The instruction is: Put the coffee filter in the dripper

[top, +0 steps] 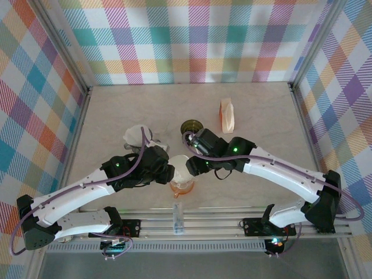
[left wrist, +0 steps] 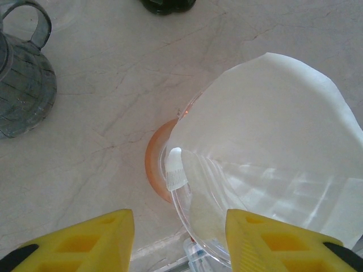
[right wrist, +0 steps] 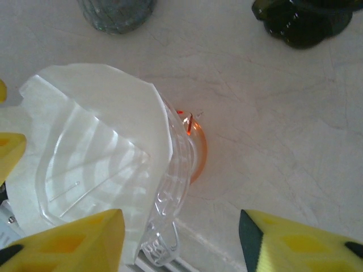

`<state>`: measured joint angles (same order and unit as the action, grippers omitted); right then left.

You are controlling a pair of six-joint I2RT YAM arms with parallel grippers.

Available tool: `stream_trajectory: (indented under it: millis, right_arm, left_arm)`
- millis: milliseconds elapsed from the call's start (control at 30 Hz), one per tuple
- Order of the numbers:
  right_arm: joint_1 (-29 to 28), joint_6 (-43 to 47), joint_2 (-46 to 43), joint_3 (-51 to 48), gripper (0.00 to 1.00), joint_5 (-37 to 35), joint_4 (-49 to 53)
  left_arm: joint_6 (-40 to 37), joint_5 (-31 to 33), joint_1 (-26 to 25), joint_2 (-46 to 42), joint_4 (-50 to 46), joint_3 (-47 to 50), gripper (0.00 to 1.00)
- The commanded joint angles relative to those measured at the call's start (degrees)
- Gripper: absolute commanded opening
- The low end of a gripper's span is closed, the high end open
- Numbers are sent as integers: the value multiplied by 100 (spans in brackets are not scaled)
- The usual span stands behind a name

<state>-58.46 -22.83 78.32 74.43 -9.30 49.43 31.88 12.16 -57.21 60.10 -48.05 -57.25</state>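
I am looking down from the top camera, and both arms are meeting over the dripper [top: 182, 186], which is sitting toward 6 o'clock on the desk [top: 261, 104], close to the near edge. The left claw [top: 169, 172] is hanging at the dripper's 9 o'clock and the right claw [top: 190, 167] at its 2 o'clock.

Through the left wrist I am seeing the left claw [left wrist: 177, 218] spread. Its two yellow fingers [left wrist: 85, 243] are standing apart, and the clear rim of the dripper [left wrist: 193, 221] is lying in the gap, nearer the 3 o'clock finger. It is not pinching anything that I can make out. The coffee filter [left wrist: 272, 124] is sitting in the dripper's cone, at 1 o'clock from this claw, its upper edge rising above the rim.

Through the right wrist, the right claw [right wrist: 180, 215] is also spread, with nothing pinched between its fingers [right wrist: 300, 243]. The coffee filter [right wrist: 96, 107] is lying at 10 o'clock from it, inside the dripper [right wrist: 178, 164]. Whether the 9 o'clock finger is touching the paper, I cannot tell.

A grey glass mug [top: 138, 137] is standing at the dripper's 10 o'clock, a dark green object [top: 192, 125] at 12 o'clock, and an orange and white packet [top: 227, 114] at 1 o'clock, all apart from both claws.
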Motion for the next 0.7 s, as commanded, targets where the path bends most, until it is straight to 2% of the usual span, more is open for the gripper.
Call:
stream_trajectory:
  millis: [0, 167, 500, 667]
  right_arm:
    - [68, 145, 110, 233, 50, 106, -105]
    - [80, 205, 243, 317, 45, 179, -120]
    - [72, 242, 398, 335, 43, 427, -180]
    - [76, 244, 486, 344, 30, 433, -137]
  left_arm:
    - [-24, -138, 69, -72, -3, 120, 45]
    - [-20, -198, 109, -59, 89, 229, 43]
    - [-8, -253, 174, -157, 177, 337, 43]
    - [-14, -278, 187, -171, 210, 347, 43]
